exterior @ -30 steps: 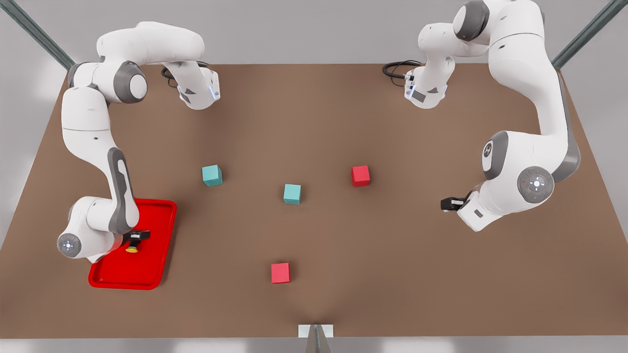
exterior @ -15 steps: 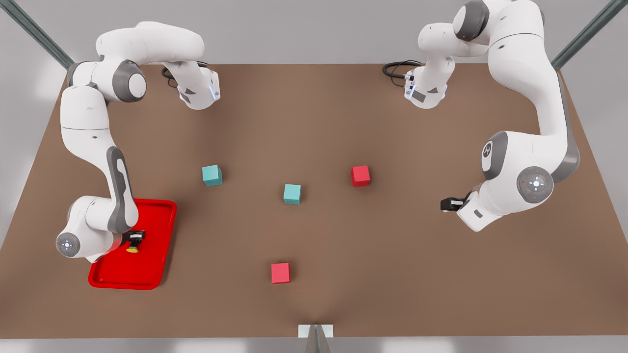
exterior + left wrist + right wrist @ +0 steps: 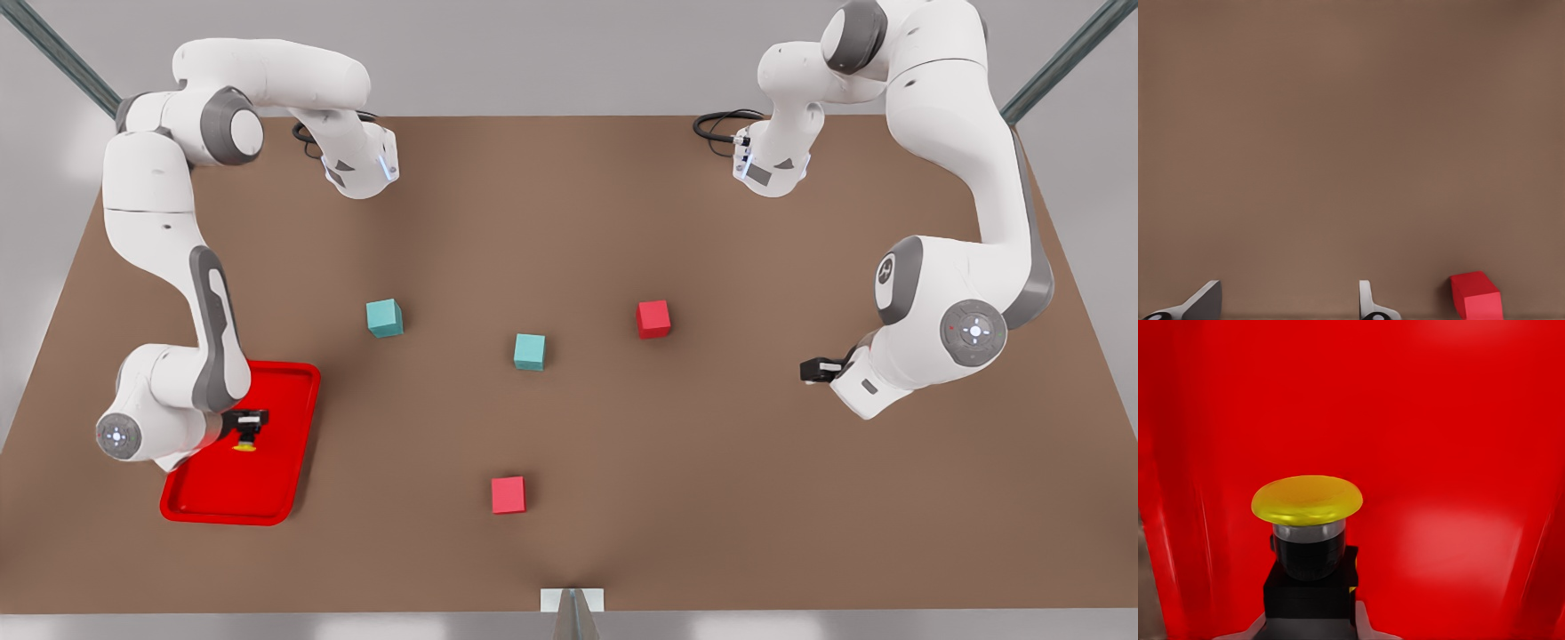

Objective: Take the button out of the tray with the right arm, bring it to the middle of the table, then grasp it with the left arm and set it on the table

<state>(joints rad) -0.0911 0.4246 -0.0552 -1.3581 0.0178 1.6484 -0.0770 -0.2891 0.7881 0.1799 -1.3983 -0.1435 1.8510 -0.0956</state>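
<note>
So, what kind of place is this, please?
Most likely a simulated robot test bench, not a home or shop. A bare brown table carries two white arms; the right gripper holds the button over a red tray; the left gripper waits open. Coloured cubes lie scattered.

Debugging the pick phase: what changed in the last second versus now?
The right claw, open over the button a second ago, has shut on it and begun lifting it; in the front view both sit slightly higher over the tray, and that arm's elbow has risen. The left claw stayed open and waiting well inside the table's edge, at the front view's right. The four cubes have not moved.
</note>
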